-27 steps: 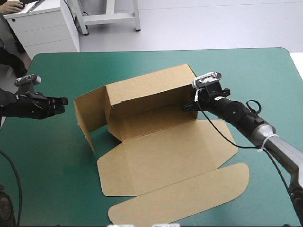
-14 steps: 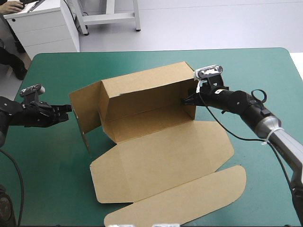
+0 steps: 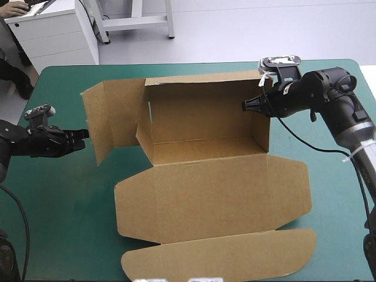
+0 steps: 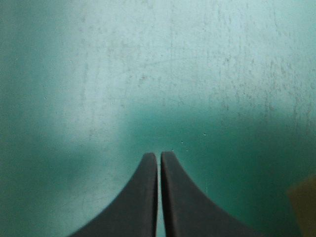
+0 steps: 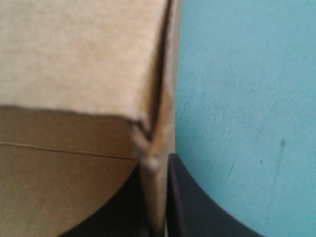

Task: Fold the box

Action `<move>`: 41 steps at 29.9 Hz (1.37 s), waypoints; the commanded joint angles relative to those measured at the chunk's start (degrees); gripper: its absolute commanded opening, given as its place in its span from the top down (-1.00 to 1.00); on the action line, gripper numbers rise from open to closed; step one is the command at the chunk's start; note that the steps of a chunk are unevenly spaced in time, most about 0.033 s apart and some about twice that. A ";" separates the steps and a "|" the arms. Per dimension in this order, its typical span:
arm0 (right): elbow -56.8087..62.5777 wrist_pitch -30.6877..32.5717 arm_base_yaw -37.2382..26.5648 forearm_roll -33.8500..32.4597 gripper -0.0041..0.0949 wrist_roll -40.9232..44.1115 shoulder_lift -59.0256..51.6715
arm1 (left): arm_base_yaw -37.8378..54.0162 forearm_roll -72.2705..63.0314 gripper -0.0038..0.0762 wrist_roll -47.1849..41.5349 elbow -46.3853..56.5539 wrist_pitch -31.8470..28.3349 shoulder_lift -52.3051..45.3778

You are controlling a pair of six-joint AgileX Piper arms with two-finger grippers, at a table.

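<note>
Teal-green cover (image 3: 59, 205) bare beside box (image 3: 205, 194); raised flap (image 3: 106, 117) ahead of left hand (image 3: 86, 134).

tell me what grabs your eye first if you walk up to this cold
The big brown box dominates mid-table, half formed: back and right walls raised, wide lid panels flat toward the near edge, left flap splayed open. The right end effector is shut on its right wall. The left end effector, shut and empty, hangs over the teal-green cover beside that left flap.

Right gripper, two black curved fingers (image 5: 156, 197), clamped on wall edge of brown board box (image 5: 74, 54): one finger inside, one outside. Teal-green table cover (image 5: 242, 98) beyond outer finger.
</note>
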 commanded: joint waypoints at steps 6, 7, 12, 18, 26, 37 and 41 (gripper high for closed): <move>0.12 9.48 -0.10 1.17 0.91 2.84 -0.22 | 0.01 -1.77 0.89 0.07 -1.39 -0.73 -2.03; 0.83 9.48 -0.10 1.42 0.91 2.84 0.00 | 0.01 -1.91 0.89 0.07 -1.39 -0.73 -2.03; 5.11 7.43 -0.10 0.91 0.92 2.21 3.12 | 0.01 -2.39 0.89 0.07 -1.39 -0.99 -2.03; 5.25 -0.04 -0.10 1.38 0.92 2.10 8.20 | 0.01 -2.75 0.89 0.07 -1.39 -1.15 -2.03; 5.14 -10.00 -0.21 1.38 0.92 1.74 11.72 | 0.01 -1.32 0.89 0.07 -1.39 -1.94 -2.03; 4.05 -13.45 -0.31 1.28 -0.07 -0.32 13.06 | 0.01 -1.32 0.90 0.07 -1.39 -2.34 -2.03; -1.18 -8.62 -0.31 0.09 -0.56 -0.48 13.06 | 0.01 -1.32 0.90 0.07 -1.39 -2.34 -2.03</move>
